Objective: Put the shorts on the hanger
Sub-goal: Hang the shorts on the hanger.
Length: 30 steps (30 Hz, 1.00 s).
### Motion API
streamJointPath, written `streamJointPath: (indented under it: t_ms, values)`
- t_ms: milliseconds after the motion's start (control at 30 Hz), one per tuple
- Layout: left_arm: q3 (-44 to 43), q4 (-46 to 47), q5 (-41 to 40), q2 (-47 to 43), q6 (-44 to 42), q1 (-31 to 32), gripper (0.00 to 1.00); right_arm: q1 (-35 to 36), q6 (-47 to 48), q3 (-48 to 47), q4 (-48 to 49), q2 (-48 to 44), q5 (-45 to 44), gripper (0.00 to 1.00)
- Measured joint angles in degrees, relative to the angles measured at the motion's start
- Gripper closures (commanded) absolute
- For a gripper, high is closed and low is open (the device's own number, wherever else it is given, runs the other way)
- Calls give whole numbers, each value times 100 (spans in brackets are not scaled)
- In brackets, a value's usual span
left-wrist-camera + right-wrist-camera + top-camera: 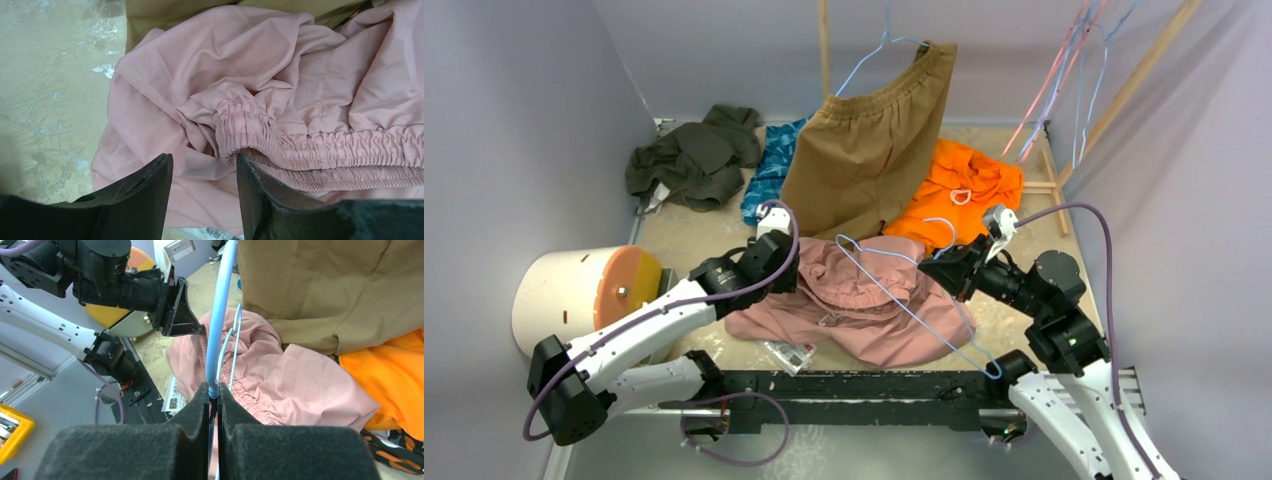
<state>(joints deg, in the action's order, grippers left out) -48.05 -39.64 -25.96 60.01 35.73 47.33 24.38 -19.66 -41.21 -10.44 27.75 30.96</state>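
Beige counter [679, 232] carries the shorts [864, 300] crumpled at its near middle, with the hanger [220, 330] held slantwise above them, long axis far-left to near-right, hook seemingly at the far side. Right end effector [213, 395] is clamped tight on the wire, likely to steady the frame, while the left end effector [204, 160] hangs half-parted at the shorts' left edge beside the gathered waistband [250, 130], probably to lift it onto the wire.

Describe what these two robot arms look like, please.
The left arm and right arm have white shells, black joints, and a purple cable looping alongside. The left tool and right tool are black, each with two wedge-shaped fingers.
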Motion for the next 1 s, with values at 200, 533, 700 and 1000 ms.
streamJointPath:
  t_ms: [200,533,700,1000]
  values:
    - [20,166,87,20,-90,0,51,0,-7,0,-4,13,20,100]
    - [186,437,94,334,-157,0,70,0,7,0,-46,299,474,100]
    - [232,494,98,354,-210,0,100,0,52,-63,-136,452,743,100]
    - [7,328,120,264,37,0,100,0,321,-640,-411,942,955,100]
